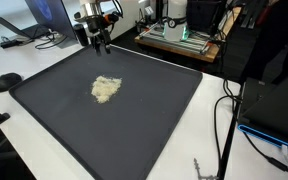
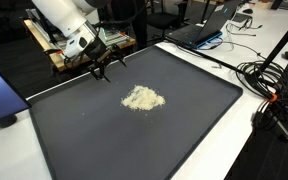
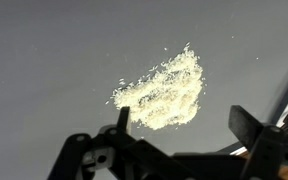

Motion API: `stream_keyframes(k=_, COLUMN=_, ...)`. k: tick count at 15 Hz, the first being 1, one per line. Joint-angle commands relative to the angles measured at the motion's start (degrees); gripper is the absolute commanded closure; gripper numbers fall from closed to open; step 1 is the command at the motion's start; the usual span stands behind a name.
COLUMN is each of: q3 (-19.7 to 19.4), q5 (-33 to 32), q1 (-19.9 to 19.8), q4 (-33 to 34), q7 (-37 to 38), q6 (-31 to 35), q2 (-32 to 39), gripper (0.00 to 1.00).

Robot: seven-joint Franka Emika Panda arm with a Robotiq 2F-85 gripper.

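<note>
Between the spread fingers (image 3: 122, 118) of the gripper (image 2: 102, 68) there is only air: the jaws stand wide apart and empty, over the dark mat (image 1: 154, 110) close to one of its edges. Just ahead of the fingertips in the wrist view, a pale crumbly pile (image 3: 162, 92) lies on the mat, untouched. Both exterior views show the pile near the mat's middle, apart from the gripper. Farther off, beyond the mat, a laptop (image 2: 209, 25) and cables (image 2: 264, 75) rest on the white table (image 2: 244, 150).
</note>
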Motion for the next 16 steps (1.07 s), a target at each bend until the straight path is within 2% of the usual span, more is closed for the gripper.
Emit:
stream_keyframes(k=1, q3=-0.7, q5=3.9, q1=2.5, q4=-6.9, q7=-5.2, q6=5.4, q2=-6.1, gripper=0.0)
stream_keyframes(k=3, q3=-0.7, q5=5.4, q1=3.5, q4=-9.7, q7=-7.8, q6=7.3, q2=-8.7, gripper=0.0)
stream_keyframes(k=4, q3=0.8, q5=6.0, q1=2.4, q4=-10.9, q7=-8.8, q6=8.1, q2=-9.8, gripper=0.0)
stream_keyframes(k=8, q3=1.7, q5=10.1, q1=2.8, q4=-15.1, q7=-14.3, q6=9.9, q2=-14.4, gripper=0.0)
stream_keyframes(k=12, q3=3.3, q5=8.4, q1=3.9, q4=-17.2, q7=-15.7, q6=10.7, q2=-16.7, gripper=0.0)
stream_keyframes(k=16, q3=6.3, q5=6.6, q1=6.1, q4=-17.4, q7=-13.6, q6=14.5, q2=-17.3, gripper=0.0)
